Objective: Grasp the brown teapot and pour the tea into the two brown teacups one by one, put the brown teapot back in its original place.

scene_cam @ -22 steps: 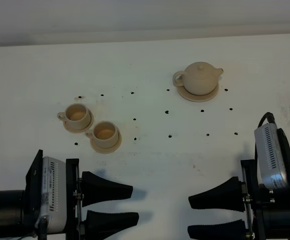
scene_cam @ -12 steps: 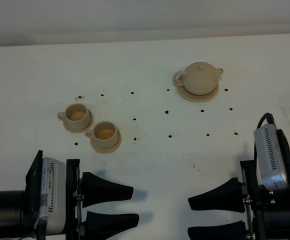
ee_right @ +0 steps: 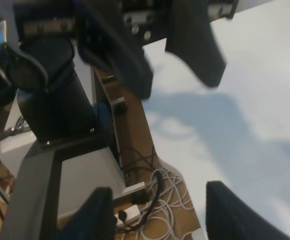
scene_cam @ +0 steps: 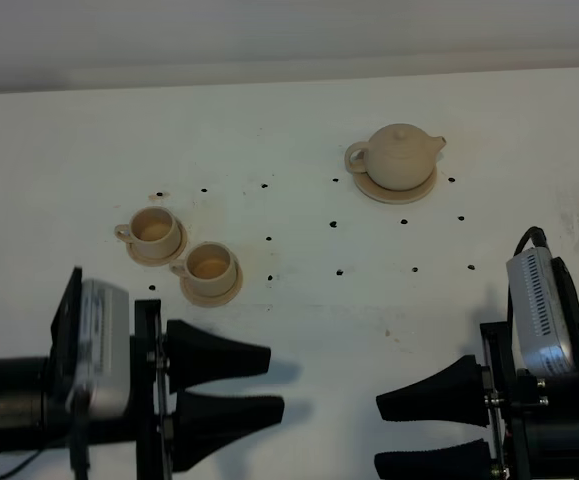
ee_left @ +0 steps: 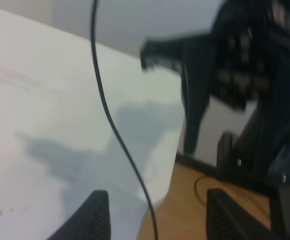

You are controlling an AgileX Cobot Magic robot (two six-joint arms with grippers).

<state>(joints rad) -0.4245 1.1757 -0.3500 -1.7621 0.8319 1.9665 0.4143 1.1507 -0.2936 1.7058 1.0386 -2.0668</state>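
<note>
Teapot [scene_cam: 399, 155] sits on its wide saucer [scene_cam: 399, 196], back right, spout pointing right, handle left toward your cups [scene_cam: 154, 230]. Your left gripper [scene_cam: 274, 384] and right gripper [scene_cam: 378, 435] are both spread, empty. Module print is unreadable.

Left gripper [scene_cam: 274, 382] and right gripper [scene_cam: 379, 435], jaws apart, empty, well above the table, tips toward each other.
</note>
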